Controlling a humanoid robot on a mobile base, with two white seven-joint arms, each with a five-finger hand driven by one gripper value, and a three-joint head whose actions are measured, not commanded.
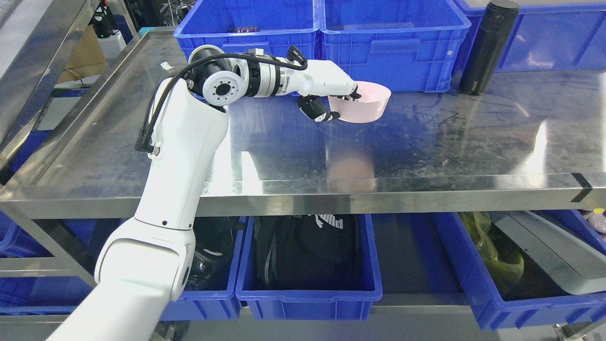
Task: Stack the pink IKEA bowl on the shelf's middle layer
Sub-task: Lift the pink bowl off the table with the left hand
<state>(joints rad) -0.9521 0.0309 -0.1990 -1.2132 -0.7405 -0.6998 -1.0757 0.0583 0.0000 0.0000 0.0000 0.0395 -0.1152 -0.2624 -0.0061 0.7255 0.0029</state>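
Note:
A pink bowl (367,105) is held above the steel shelf surface (426,142), just in front of the blue bins at the back. My left hand (338,102) reaches in from the lower left and grips the bowl's left rim, with fingers over the rim and the thumb below against the outer wall. The bowl looks slightly tilted in the grip, clear of the surface. I see only one pink bowl. My right arm does not show.
Three blue bins (393,38) stand at the back of the shelf. A tall black flask (485,47) stands at the back right. Below the shelf are more blue bins (307,289) with dark bags and other items. A steel frame (28,61) rises at the left.

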